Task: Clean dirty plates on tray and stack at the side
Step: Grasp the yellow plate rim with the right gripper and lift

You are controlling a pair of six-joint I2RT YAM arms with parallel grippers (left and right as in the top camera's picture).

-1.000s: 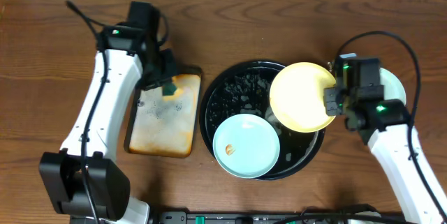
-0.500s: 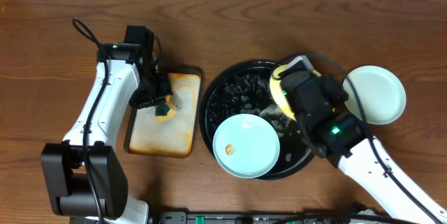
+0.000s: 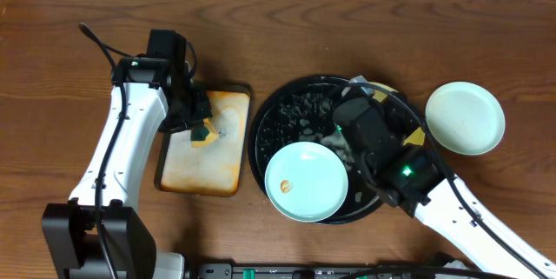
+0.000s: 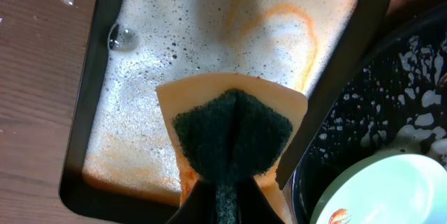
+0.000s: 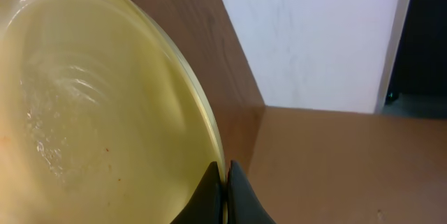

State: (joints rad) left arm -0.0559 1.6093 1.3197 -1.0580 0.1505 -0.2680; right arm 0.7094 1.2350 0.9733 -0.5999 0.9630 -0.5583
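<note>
My right gripper (image 5: 225, 172) is shut on the rim of the yellow plate (image 5: 91, 112), which looks wet and is held steeply tilted. From overhead my right arm (image 3: 382, 153) covers nearly all of it above the black tray (image 3: 255, 150); only a yellow sliver (image 3: 379, 87) shows. One mint-green plate (image 3: 306, 182) with an orange smear (image 4: 340, 215) lies on the tray's near side. Another mint-green plate (image 3: 465, 118) rests on the table to the right. My left gripper (image 3: 201, 122) is shut on a green-and-tan sponge (image 4: 230, 133) above the rectangular tray.
The rectangular orange-stained tray (image 3: 187, 170) holds soapy foam (image 4: 202, 35) and sits just left of the black tray. White foam flecks (image 3: 300, 105) cover the black tray's far half. A wall runs along the table's back edge.
My right arm swung in from the right with the yellow plate and now hangs over the black tray, uncovering the mint plate on the table. The left gripper shifted slightly with the sponge.
</note>
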